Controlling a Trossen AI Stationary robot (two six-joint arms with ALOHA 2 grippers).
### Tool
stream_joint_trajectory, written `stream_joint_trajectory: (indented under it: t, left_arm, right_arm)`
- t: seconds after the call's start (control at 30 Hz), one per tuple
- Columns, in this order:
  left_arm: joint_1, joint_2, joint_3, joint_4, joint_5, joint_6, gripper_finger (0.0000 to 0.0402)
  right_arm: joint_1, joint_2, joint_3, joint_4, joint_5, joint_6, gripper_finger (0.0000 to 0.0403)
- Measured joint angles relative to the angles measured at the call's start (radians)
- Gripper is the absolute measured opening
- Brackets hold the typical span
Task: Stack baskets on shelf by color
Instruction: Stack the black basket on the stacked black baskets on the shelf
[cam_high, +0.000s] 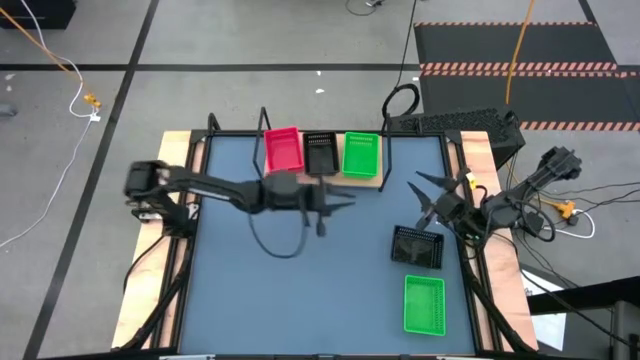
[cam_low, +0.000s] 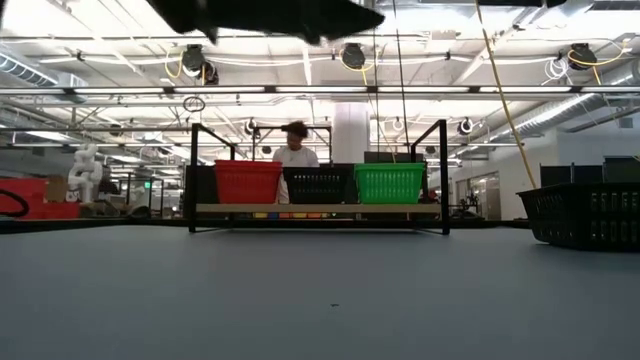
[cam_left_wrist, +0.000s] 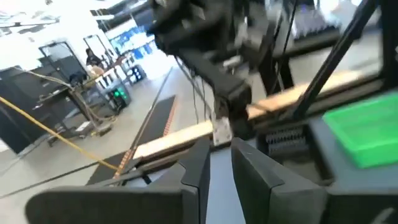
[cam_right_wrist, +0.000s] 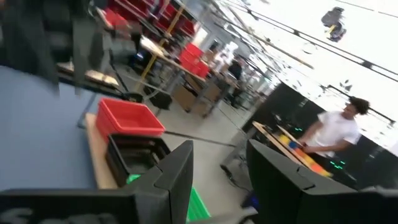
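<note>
On the light-wood shelf at the table's far side, a red basket, a black basket and a green basket stand side by side on their bottoms. Another black basket and another green basket rest on the blue tabletop at the right. My left gripper hovers level above the table, just near of the shelf, its fingers a narrow gap apart with nothing between them. At the table's right edge my right gripper stands part open and holds nothing.
The shelf's thin black frame rises at both ends. Bare tabletop spreads across the near left and middle. A person stands in the room behind the shelf. Cables lie beyond the right edge.
</note>
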Motion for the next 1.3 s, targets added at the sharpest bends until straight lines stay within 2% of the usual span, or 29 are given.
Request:
stream_joint_trajectory:
  t: [0.13, 0.27, 0.4, 0.57, 0.7, 0.93, 1.3]
  left_arm:
    - [-0.043, 0.200, 0.131, -0.039, -0.012, 0.063, 0.0083]
    - [-0.086, 0.371, 0.339, -0.177, -0.005, 0.232, 0.0085]
    - [-0.103, 0.502, 0.548, -0.377, -0.008, 0.389, 0.0085]
    - [-0.129, 0.587, 0.706, -0.526, -0.007, 0.627, 0.0085]
    - [-0.139, 0.622, 0.743, -0.542, -0.011, 0.813, 0.0085]
    - [-0.151, 0.718, 0.743, -0.483, -0.032, 1.034, 0.0085]
    - [-0.112, 0.751, 0.745, -0.407, -0.057, 1.020, 0.0085]
  right_arm:
    - [-0.028, 0.000, 0.000, 0.000, -0.119, 0.051, 0.0141]
    - [-0.045, 0.001, 0.000, -0.001, -0.220, 0.073, 0.0141]
    - [-0.051, 0.002, 0.000, -0.005, -0.217, 0.062, 0.0141]
    - [-0.051, 0.002, 0.000, -0.012, -0.219, 0.041, 0.0141]
    - [-0.051, 0.002, 0.000, -0.018, -0.219, 0.040, 0.0141]
    - [-0.051, 0.002, 0.000, -0.029, -0.218, 0.039, 0.0141]
    - [-0.050, 0.003, 0.000, -0.046, -0.217, 0.088, 0.0141]
